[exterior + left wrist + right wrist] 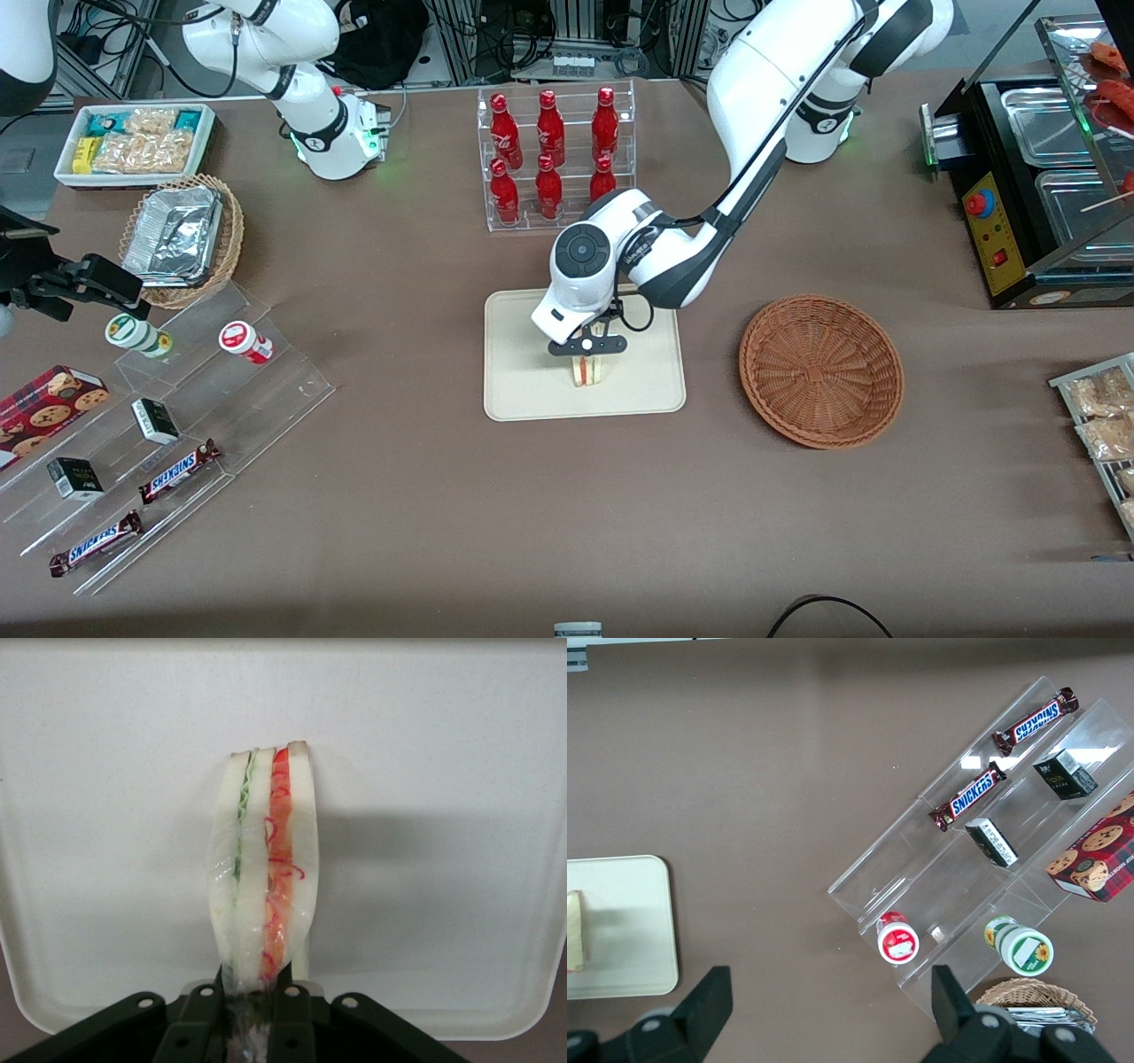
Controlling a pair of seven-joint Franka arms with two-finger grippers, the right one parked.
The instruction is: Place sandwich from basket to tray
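Note:
The sandwich (586, 370), a wrapped white-bread wedge with a red and green filling stripe (264, 886), stands on edge on the cream tray (523, 390). My left gripper (588, 347) hangs straight above it, over the tray, and its black fingers (297, 1014) are shut on the sandwich's top end. In the wrist view the tray's surface (443, 815) fills the background under the sandwich. The reddish-brown wicker basket (821, 369) lies beside the tray, toward the working arm's end of the table, with nothing in it.
A clear rack of red bottles (551, 152) stands farther from the front camera than the tray. A stepped acrylic display with snack bars and small jars (168, 443), a tan basket of foil trays (183, 237) and a white snack bin (133, 142) lie toward the parked arm's end. A black warmer (1036, 177) is at the working arm's end.

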